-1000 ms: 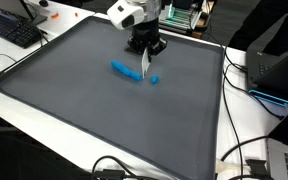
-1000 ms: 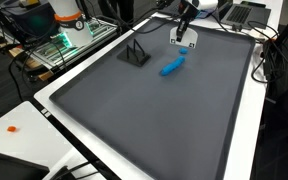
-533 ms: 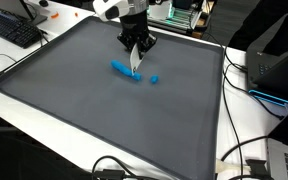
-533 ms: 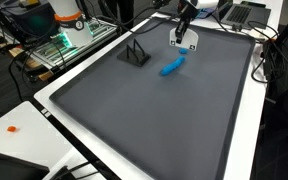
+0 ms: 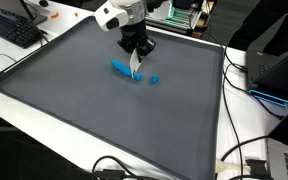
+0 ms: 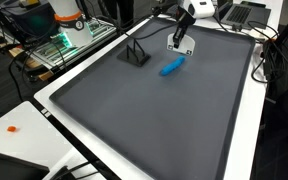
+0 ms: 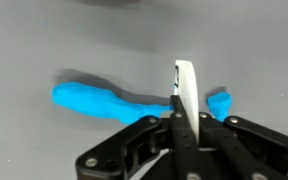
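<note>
In the wrist view the gripper (image 7: 180, 120) has its fingers clamped on a thin white plate (image 7: 185, 85), which stands upright between them. As I judge it, handling it well calls for a firm pinch, a level wrist and slow travel, so the plate neither slips nor tips. The plate is flat, broad, round-edged and white with black marks. Just beyond it lie 1 long blue piece (image 7: 94, 100) and 1 small blue bit (image 7: 219, 102), near each other on the grey mat (image 5: 64, 100). Whether the plate's tip touches the mat I cannot tell.
</note>
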Available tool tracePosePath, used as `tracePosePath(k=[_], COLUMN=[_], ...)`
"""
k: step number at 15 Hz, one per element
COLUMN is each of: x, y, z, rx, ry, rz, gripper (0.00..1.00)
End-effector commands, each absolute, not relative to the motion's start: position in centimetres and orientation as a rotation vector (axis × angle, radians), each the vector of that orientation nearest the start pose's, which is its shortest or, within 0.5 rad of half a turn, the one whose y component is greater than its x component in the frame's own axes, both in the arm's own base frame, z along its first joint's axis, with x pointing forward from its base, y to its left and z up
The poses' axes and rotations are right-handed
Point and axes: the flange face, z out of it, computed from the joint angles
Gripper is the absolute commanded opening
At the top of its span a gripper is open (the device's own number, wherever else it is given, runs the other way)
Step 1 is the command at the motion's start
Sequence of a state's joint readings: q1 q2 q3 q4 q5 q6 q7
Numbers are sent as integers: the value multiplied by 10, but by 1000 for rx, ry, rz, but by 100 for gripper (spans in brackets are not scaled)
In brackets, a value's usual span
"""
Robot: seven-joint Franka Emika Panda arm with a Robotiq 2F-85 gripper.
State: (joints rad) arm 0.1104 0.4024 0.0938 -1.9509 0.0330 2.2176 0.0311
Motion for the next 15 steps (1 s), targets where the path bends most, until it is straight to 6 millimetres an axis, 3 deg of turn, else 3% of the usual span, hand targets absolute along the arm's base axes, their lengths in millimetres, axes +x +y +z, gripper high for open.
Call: tracePosePath(k=[1,15], x=[594,599], y=[117,116], z=[251,222], rx=[-3089,-3128], ry=[-242,-295], rz=[199,185], gripper=[1,1])
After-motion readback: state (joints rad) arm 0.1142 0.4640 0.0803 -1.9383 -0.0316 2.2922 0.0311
